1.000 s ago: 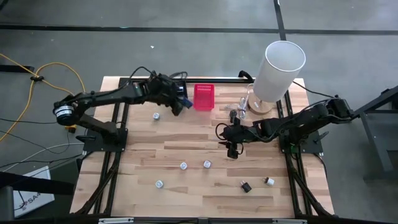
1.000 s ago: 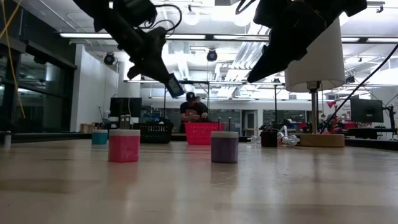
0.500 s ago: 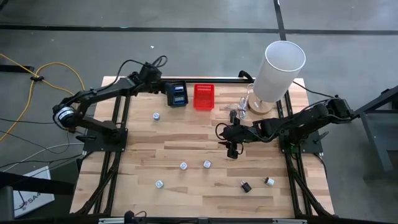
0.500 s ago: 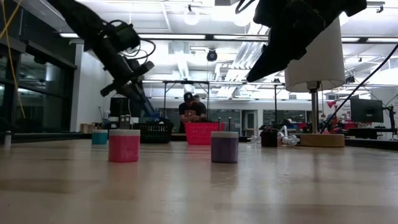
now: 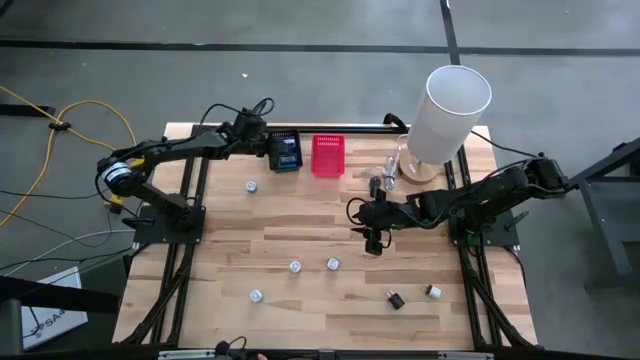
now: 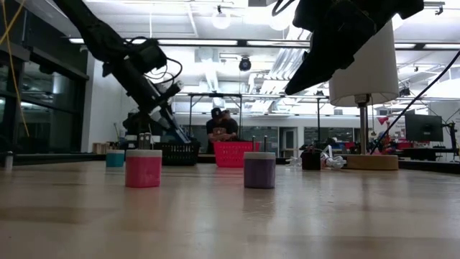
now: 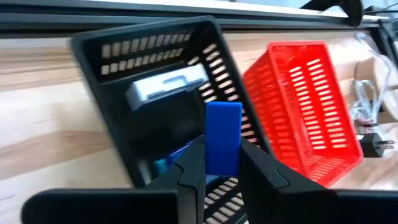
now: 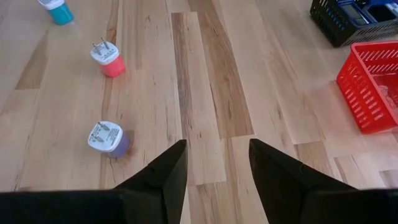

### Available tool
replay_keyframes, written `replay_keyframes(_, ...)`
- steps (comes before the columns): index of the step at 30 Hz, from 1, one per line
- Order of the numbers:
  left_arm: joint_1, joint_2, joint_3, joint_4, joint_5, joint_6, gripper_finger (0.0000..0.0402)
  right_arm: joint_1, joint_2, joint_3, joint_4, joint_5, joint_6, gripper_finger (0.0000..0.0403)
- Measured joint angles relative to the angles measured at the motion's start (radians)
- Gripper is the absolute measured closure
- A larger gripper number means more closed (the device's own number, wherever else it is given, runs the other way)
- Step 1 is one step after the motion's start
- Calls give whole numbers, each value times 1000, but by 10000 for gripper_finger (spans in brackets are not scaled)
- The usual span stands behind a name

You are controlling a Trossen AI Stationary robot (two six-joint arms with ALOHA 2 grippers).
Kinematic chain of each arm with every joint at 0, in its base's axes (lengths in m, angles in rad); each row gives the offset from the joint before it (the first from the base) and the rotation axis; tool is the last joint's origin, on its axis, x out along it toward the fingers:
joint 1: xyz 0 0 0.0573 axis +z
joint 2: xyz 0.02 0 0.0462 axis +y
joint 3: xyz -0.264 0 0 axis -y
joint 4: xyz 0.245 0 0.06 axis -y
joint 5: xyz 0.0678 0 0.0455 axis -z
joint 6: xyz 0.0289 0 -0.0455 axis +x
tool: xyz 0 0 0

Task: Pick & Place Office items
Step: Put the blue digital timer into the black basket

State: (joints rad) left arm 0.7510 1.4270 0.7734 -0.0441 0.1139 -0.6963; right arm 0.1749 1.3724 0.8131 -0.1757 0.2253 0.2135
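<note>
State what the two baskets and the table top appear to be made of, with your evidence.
Red basket and black basket: probably moulded plastic, matte, with uniform slotted walls. Table top: wood, judging by the grain and joined strips, with a light sheen.

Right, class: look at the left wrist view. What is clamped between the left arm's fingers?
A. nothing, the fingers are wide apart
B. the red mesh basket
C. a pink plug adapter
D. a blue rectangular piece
D: the left gripper is shut on a blue rectangular piece, held above the black mesh basket, with the red mesh basket beside it.
</note>
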Motion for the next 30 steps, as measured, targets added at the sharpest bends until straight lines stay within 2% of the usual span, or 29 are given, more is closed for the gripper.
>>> replay_keyframes(10, -18, 98, 0, 146, -15, -92, 341, 0, 0, 0, 0, 0, 0, 243)
replay_keyframes(19, 6, 131, 0, 152, -17, -116, 340, 0, 0, 0, 0, 0, 0, 243)
replay_keyframes(30, 5, 132, 0, 152, -13, -90, 315, 0, 0, 0, 0, 0, 0, 243)
